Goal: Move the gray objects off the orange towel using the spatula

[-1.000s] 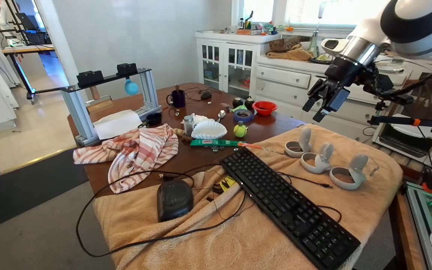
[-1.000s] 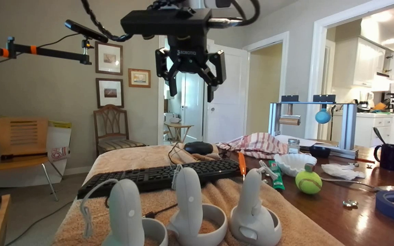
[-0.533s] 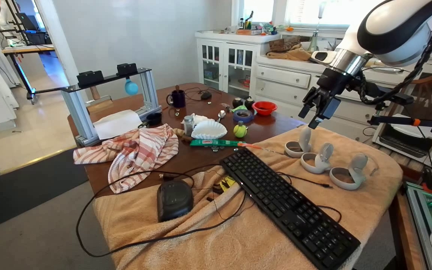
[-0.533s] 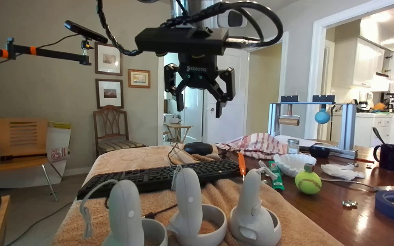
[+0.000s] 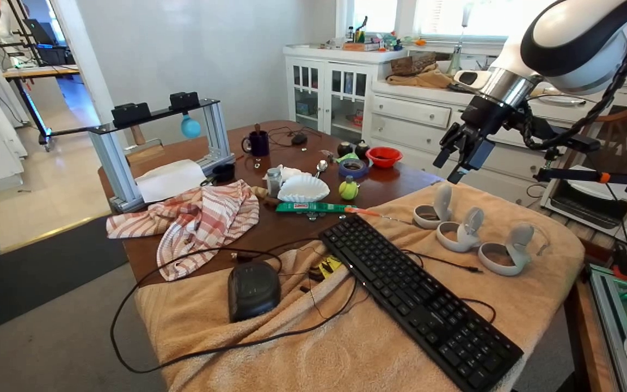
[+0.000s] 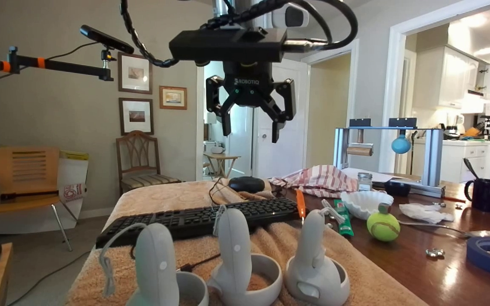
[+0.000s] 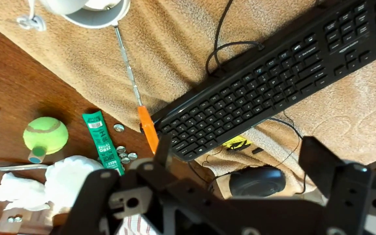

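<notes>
- We see the gripper (image 6: pixel 251 137) spread wide and holding nothing, hanging above the orange towel (image 5: pixel 324 359), presumably to reach for a tool.
- In an exterior view, the gray objects (image 5: pixel 474 220) stand in a row on the towel's right, beyond the keyboard (image 5: pixel 419 300); their rings seem to serve as bases.
- The orange-handled tool (image 7: pixel 147 127), perhaps our spatula, lies by the keyboard's far end, handle away from the gray objects; we judge that leaves it graspable.

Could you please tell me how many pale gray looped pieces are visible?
3, in a row on the orange cloth towel in an exterior view: left piece, middle piece, right piece.
</notes>
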Controlling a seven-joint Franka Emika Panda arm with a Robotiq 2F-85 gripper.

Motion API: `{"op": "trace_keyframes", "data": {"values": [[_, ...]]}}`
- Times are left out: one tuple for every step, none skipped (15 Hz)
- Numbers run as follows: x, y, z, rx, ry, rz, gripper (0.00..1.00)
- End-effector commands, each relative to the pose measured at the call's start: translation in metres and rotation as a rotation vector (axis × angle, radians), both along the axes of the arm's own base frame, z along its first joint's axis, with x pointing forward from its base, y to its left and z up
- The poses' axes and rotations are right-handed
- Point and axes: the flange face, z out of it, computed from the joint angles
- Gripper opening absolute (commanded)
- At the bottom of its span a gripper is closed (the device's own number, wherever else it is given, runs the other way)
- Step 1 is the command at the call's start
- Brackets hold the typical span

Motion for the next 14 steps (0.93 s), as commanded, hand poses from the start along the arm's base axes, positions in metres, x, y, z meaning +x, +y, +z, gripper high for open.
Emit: {"op": "trace_keyframes", "data": {"values": [[0.006,-0.013,-0.005,-0.01,-0.049,0.036,1.0],[0.008,-0.016,-0.007,-0.004,-0.062,0.064,1.0],[0.009,-0.018,-0.01,-0.003,-0.065,0.084,1.0],[0.012,-0.021,-0.013,0.003,-0.074,0.113,1.0],[0.015,-0.024,-0.016,0.012,-0.083,0.14,1.0],[0.018,-0.027,-0.021,0.015,-0.089,0.161,1.0],[0.023,-0.03,-0.025,0.007,-0.086,0.171,1.0],[0.029,-0.034,-0.029,-0.013,-0.085,0.174,1.0],[0.035,-0.037,-0.033,-0.023,-0.08,0.181,1.0],[0.042,-0.039,-0.037,-0.019,-0.071,0.19,1.0],[0.049,-0.041,-0.043,-0.028,-0.055,0.196,1.0],[0.055,-0.042,-0.048,-0.029,-0.046,0.206,1.0],[0.061,-0.043,-0.055,-0.039,-0.024,0.218,1.0],[0.067,-0.044,-0.061,-0.052,-0.011,0.22,1.0]]}}
